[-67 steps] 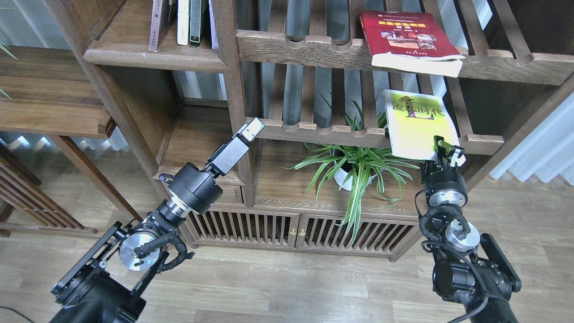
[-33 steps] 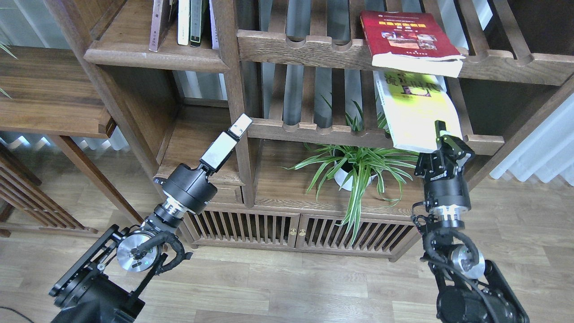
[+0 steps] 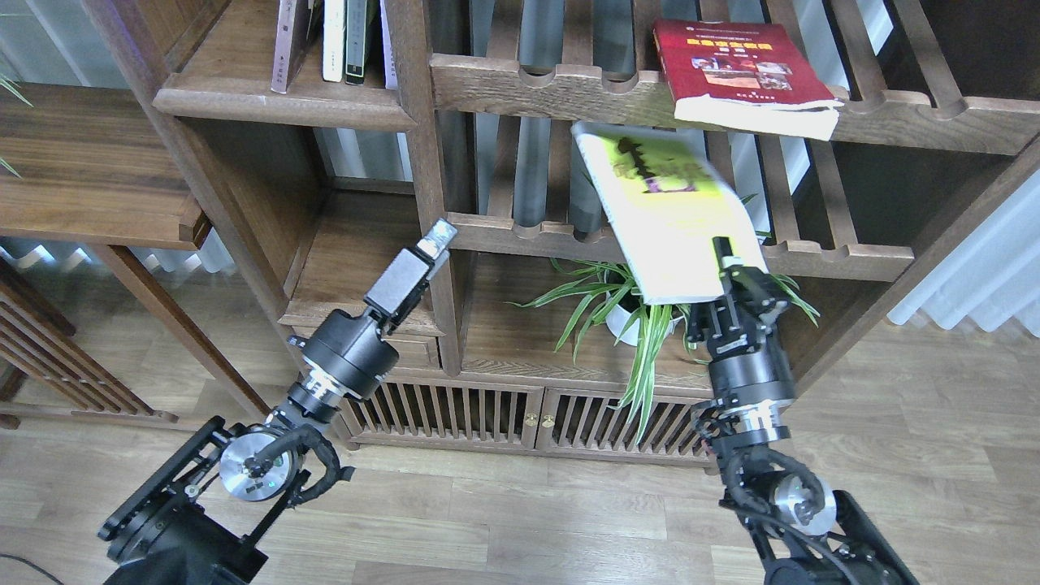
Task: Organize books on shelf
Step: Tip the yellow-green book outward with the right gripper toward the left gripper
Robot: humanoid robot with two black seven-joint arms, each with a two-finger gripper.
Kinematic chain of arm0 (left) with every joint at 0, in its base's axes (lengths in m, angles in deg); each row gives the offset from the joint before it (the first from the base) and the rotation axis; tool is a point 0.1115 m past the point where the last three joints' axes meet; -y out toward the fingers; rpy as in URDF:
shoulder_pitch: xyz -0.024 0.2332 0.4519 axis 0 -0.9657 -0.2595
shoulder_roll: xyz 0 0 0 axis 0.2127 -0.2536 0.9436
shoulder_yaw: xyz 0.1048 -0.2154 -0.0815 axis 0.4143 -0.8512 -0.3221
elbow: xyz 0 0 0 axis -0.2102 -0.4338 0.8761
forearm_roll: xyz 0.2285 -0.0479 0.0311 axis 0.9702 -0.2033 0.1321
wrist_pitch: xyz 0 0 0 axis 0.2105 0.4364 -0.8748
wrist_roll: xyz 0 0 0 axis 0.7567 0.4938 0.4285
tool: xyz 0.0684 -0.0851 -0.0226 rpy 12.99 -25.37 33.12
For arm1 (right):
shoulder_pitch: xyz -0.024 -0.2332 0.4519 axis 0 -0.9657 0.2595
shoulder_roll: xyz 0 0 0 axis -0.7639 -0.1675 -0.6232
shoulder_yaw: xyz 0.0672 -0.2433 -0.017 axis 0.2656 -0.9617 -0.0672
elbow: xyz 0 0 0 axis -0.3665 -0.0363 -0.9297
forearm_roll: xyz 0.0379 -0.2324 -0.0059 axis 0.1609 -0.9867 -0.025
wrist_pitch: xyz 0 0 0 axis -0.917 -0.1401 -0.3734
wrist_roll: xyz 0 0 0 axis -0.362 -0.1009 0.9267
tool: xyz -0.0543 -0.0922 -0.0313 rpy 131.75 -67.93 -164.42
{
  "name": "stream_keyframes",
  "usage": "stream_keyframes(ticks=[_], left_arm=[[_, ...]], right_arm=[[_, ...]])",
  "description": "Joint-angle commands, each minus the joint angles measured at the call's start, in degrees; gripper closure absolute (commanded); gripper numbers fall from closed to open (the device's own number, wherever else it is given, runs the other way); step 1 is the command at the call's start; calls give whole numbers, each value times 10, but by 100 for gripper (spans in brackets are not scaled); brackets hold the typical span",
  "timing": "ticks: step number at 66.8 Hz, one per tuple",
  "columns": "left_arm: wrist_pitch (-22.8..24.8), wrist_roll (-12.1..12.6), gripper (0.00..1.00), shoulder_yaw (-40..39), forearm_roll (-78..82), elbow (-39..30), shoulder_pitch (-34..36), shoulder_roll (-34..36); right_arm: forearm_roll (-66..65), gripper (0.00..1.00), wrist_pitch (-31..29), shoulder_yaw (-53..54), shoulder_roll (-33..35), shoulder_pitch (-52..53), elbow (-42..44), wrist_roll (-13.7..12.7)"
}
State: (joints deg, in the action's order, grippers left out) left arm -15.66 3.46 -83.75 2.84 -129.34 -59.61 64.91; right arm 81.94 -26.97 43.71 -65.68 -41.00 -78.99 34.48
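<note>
My right gripper (image 3: 725, 272) is shut on the lower edge of the yellow-green book (image 3: 662, 211) and holds it in the air, tilted left, in front of the slatted racks. The thick red book (image 3: 735, 69) with a photo cover lies flat on the upper slatted rack, its corner hanging over the front. The solid dark-brown shelf (image 3: 268, 101) is at the upper left and holds thin upright volumes (image 3: 337, 41). My left gripper (image 3: 436, 236) is raised by the bookcase's vertical post, empty; its fingers look closed together.
A potted spider plant (image 3: 642, 305) stands on the low cabinet top under the held book. The bookcase's vertical post (image 3: 422, 162) splits the solid shelves from the slatted racks (image 3: 569, 89). A brown side table (image 3: 89, 171) stands at the left. Wooden floor is below.
My right arm has swung left with the yellow-green book, lifting it off the lower slatted rack and tilting it left. My left gripper shifted only slightly.
</note>
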Motion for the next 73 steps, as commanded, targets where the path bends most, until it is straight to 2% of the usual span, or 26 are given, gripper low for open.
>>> stream_keyframes(ticks=[1, 28, 35, 40, 42, 43, 51, 63, 73], left_arm=[[0, -3, 3, -3, -3, 4, -9, 0], [0, 6, 5, 1, -36, -7, -19, 0], [0, 10, 5, 13, -42, -8, -22, 0], [0, 27, 5, 22, -48, -7, -22, 0], [0, 33, 5, 23, -49, -8, -22, 0], [0, 55, 5, 22, -57, -8, -22, 0], [0, 90, 5, 17, -71, -8, -22, 4], [0, 94, 5, 13, -73, -11, -22, 13], [0, 94, 6, 10, -81, -14, -22, 14]], right_arm=[[-4, 96, 0, -35, 0, 1, -6, 0], [-28, 95, 0, -57, 0, -2, -4, -6], [-28, 95, 0, -65, 0, -8, -4, -36], [-28, 95, 0, -72, 0, -10, -4, -57], [-28, 95, 0, -72, 0, -10, -4, -60], [-28, 95, 0, -75, 0, -10, -4, -62], [-29, 95, 0, -80, 3, -10, -4, -65], [-36, 95, 0, -93, 10, -10, -4, -83], [-41, 95, 0, -99, 12, -10, -1, -110]])
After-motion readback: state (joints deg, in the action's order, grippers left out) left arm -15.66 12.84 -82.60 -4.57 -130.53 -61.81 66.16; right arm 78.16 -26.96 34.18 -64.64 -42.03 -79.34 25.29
